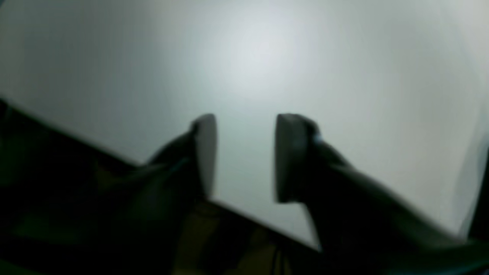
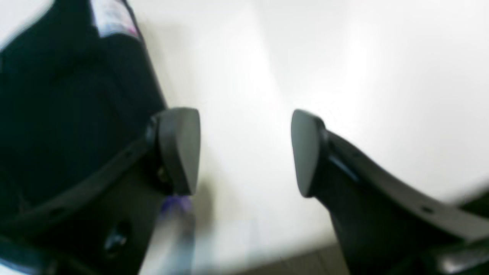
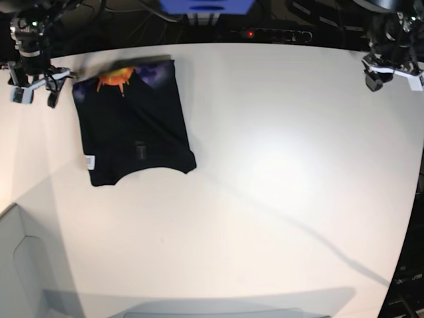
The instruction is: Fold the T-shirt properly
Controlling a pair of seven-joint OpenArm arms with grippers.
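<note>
1. T-shirt (image 3: pixel 132 126) lies folded into a black rectangle near the tabletop's (image 3: pixel 278 185) far left corner, orange sun print showing at its far edge, small white tag (image 3: pixel 89 161) at its near left corner.
2. Right claw (image 2: pixel 244 152) spread, empty, hovering at the left edge just beside the shirt.
3. Left claw (image 1: pixel 244 156) spread, empty, above the far right corner, well apart from the shirt.
</note>
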